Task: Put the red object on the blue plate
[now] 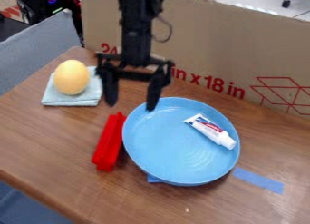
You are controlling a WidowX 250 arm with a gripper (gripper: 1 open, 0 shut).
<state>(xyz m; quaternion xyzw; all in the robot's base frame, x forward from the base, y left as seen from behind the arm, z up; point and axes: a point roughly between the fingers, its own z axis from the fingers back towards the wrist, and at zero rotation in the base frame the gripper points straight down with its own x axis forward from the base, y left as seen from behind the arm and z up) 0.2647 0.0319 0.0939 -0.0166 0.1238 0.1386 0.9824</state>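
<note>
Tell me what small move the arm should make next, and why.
Probably lower the open gripper onto the red object. The block lies on the table just left of the blue plate, not on it, and nothing is held.

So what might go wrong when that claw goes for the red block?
The red block lies right against the plate's rim, so one finger of the open gripper may hit the rim and shove the plate. The block is long and narrow; grabbed off-centre, it may tip or slip out. A small tube already lies on the plate, so the block could land on it and sit crooked.
</note>
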